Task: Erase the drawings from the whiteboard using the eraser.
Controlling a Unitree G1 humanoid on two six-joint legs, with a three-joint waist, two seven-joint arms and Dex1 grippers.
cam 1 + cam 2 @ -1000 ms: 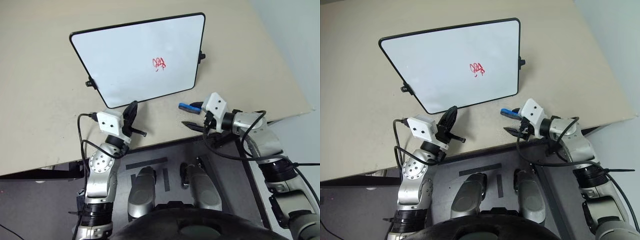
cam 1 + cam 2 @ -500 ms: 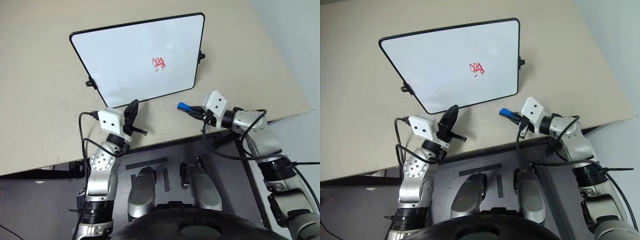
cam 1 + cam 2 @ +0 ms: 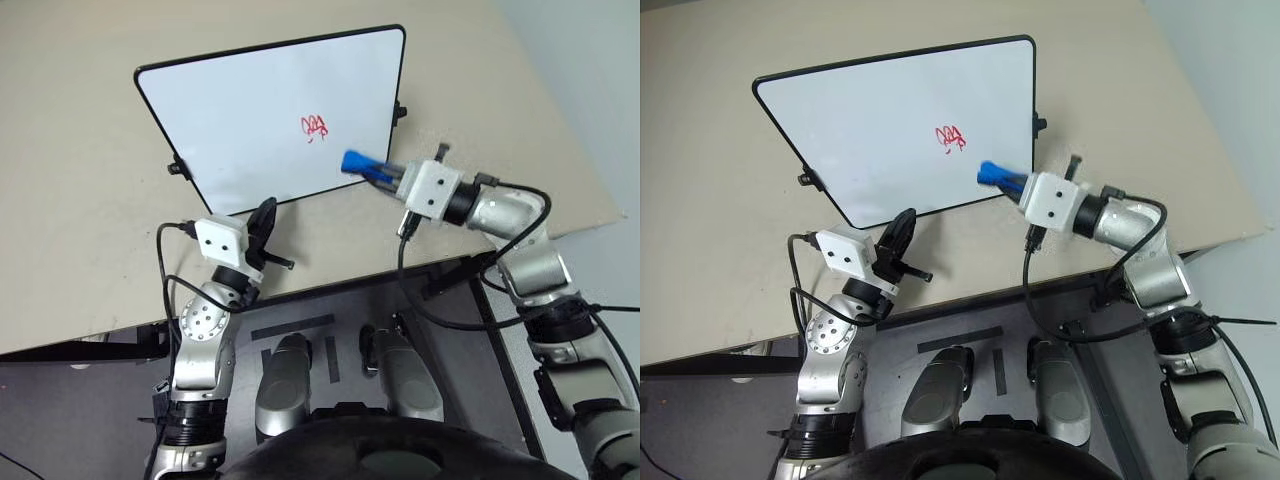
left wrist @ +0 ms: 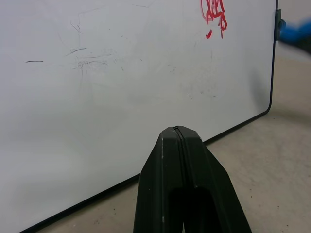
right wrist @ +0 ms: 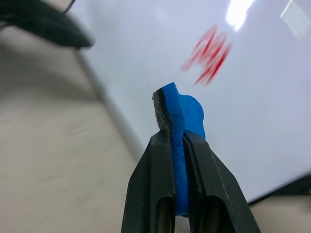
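The right gripper [image 5: 177, 145], clamped on the eraser [image 3: 357, 164], hovers at the whiteboard [image 3: 250, 120] near its lower right corner, apparently short of contact; the drawings [image 3: 315, 126] remain unwiped. The left gripper [image 4: 179, 133] is closed, empty.

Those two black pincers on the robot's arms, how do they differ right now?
The right pincer is clamped on the blue eraser; the left pincer is shut on nothing. The right one is raised in front of the whiteboard, just below the red drawings; the left one sits low by the board's bottom edge, off to the side of them. Both have two black fingers and point toward the board.
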